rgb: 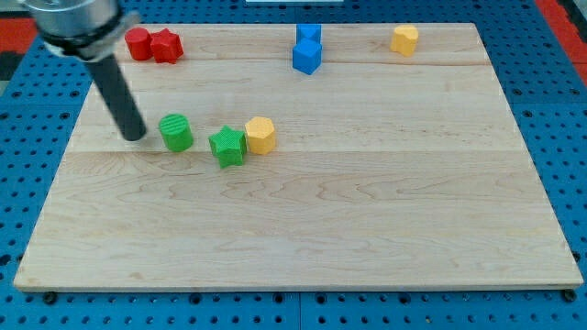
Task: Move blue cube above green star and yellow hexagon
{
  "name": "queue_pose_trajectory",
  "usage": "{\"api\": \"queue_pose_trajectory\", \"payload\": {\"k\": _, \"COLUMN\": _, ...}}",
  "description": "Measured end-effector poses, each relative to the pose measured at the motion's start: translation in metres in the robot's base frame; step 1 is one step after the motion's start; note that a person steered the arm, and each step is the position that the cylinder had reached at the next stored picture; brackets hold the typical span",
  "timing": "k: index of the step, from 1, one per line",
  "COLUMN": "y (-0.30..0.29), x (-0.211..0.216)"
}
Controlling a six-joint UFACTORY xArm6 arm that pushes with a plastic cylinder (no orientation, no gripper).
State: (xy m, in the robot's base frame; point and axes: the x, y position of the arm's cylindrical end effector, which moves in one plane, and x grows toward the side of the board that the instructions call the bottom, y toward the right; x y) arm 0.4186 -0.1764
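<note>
The blue cube point(306, 57) lies near the board's top edge, touching another blue block point(308, 35) just above it. The green star point(227, 147) sits left of centre with the yellow hexagon point(260, 135) touching its right side. My tip point(134, 136) rests on the board at the view's left, just left of a green cylinder point(176, 132) with a small gap between them. The tip is far from the blue cube, which is up and to the right.
Two red blocks point(153, 44) sit together at the top left. A second yellow block point(404, 39) lies at the top right. The wooden board point(367, 229) rests on a blue perforated table.
</note>
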Motion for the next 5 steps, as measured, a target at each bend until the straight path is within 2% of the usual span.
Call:
{"api": "queue_pose_trajectory", "payload": {"k": 1, "y": 0.035, "x": -0.001}}
{"api": "queue_pose_trajectory", "payload": {"k": 2, "y": 0.023, "x": -0.001}}
{"api": "queue_pose_trajectory", "payload": {"k": 4, "y": 0.068, "x": -0.092}}
{"api": "queue_pose_trajectory", "payload": {"k": 5, "y": 0.043, "x": -0.12}}
